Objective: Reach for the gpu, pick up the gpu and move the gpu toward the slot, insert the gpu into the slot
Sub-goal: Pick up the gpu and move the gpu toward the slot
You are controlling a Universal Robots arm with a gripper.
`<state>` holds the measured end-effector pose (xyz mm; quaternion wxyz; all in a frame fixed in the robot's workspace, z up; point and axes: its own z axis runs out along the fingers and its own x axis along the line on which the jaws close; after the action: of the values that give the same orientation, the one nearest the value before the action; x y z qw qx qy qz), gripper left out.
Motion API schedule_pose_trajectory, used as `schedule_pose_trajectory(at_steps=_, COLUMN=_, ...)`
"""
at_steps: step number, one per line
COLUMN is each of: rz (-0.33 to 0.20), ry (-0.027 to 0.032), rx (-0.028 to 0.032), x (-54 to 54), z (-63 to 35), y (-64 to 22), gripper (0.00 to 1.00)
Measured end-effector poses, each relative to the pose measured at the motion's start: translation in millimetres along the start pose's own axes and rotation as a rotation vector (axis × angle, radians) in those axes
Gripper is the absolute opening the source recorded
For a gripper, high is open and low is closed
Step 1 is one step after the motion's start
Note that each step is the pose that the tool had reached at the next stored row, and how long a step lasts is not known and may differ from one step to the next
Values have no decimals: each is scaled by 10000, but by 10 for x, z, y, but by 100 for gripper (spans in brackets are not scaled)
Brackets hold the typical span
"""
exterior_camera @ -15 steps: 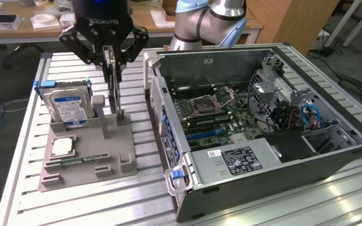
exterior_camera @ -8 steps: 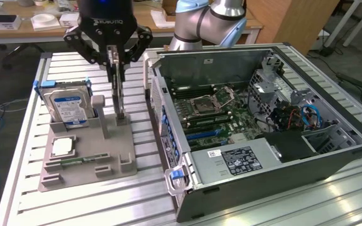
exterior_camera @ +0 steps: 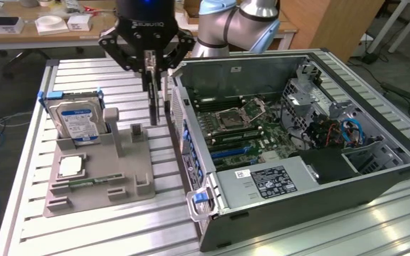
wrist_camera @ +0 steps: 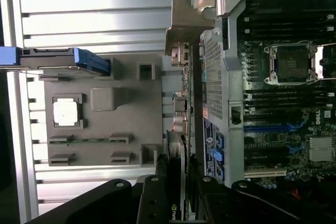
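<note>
My gripper (exterior_camera: 150,63) hangs above the gap between the grey fixture and the open computer case, shut on the gpu (exterior_camera: 153,98). The card hangs edge-on and upright, dark with a silver end bracket, just outside the case's rear wall. In the wrist view the gpu (wrist_camera: 182,103) runs away from my gripper (wrist_camera: 177,167), with its bracket (wrist_camera: 181,27) at the far end. The blue slot (exterior_camera: 230,152) lies on the motherboard inside the case and shows again as the blue slot (wrist_camera: 265,128) in the wrist view.
The grey fixture (exterior_camera: 119,178) holds an upright hard drive (exterior_camera: 77,120), a silver processor (exterior_camera: 71,166) and a green memory stick (exterior_camera: 84,183). The open case (exterior_camera: 298,176) stands at the exterior view's right on a slatted metal table (exterior_camera: 84,229).
</note>
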<state>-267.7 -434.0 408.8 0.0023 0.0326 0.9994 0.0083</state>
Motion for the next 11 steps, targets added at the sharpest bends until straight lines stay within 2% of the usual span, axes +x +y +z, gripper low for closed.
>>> schedule_pose_trajectory(at_steps=11, rz=3, ry=53, rx=4, x=-393, z=2, y=26, gripper=26)
